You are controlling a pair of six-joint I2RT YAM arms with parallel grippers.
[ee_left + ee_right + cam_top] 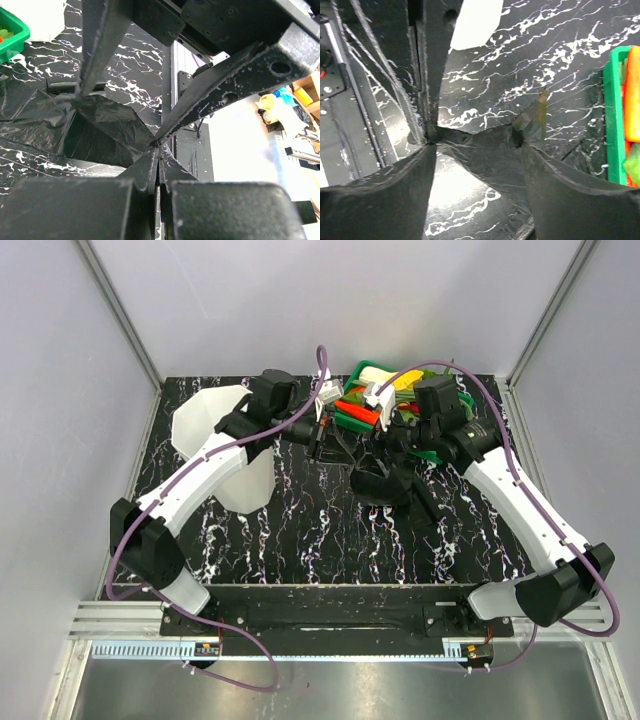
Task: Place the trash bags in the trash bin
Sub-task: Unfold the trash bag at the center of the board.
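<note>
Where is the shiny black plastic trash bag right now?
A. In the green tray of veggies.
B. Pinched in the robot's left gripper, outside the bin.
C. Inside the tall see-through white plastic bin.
B: the left gripper is shut on the glossy black plastic trash bag, away from the tall translucent white plastic bin.

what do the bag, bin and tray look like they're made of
Bag: thin black plastic film, glossy; it creases and catches light.
Bin: likely translucent white plastic, with faceted walls.
Tray: probably rigid green plastic, with a smooth moulded rim.
</note>
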